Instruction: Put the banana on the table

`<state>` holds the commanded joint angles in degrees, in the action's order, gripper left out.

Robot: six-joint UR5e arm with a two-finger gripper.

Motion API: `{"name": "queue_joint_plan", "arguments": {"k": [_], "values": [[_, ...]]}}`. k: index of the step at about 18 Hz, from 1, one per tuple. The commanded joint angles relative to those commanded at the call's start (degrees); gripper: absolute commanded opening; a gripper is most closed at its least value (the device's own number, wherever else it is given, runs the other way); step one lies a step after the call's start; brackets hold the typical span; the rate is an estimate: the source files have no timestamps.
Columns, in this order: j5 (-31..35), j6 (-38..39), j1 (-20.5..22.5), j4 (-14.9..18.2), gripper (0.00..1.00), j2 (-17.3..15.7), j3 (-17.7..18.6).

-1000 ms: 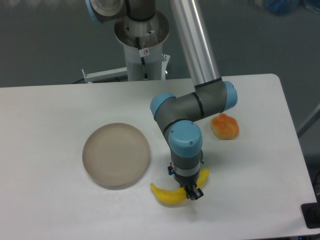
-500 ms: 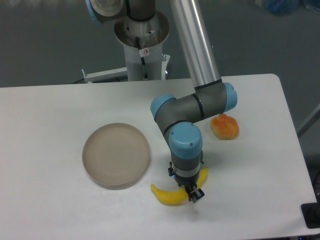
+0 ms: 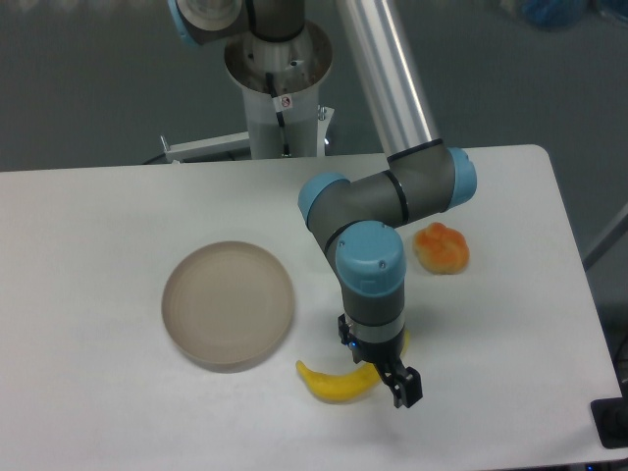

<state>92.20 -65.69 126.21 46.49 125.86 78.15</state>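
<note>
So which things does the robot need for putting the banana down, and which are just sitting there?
For the job:
- banana, lying on the table
- table, the white top it goes on
- end effector, close above the banana's right end

Just lying about:
- round plate, left of the banana, nothing on it
- orange lumpy fruit, further back on the right

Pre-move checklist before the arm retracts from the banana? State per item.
1. banana on the table, not on the plate: ok.
2. gripper released: ok, it is open above the banana, which lies on the table.
3. Banana apart from the plate: ok, a gap shows between them.
4. orange fruit out of the way: ok, it sits beside the arm's elbow, apart from the gripper.
5. Banana away from the table's front edge: ok, white surface shows in front of it.
</note>
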Motion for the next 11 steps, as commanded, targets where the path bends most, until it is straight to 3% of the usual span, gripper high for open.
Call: {"name": "queue_joint_plan", "arguments": {"k": [5,11], "values": [[-0.44,1.18,4.92,-0.53,1.0,1.14,-6.59],[0.0,-3.56,6.94,-2.64,1.0,2.55,-7.48]]}}
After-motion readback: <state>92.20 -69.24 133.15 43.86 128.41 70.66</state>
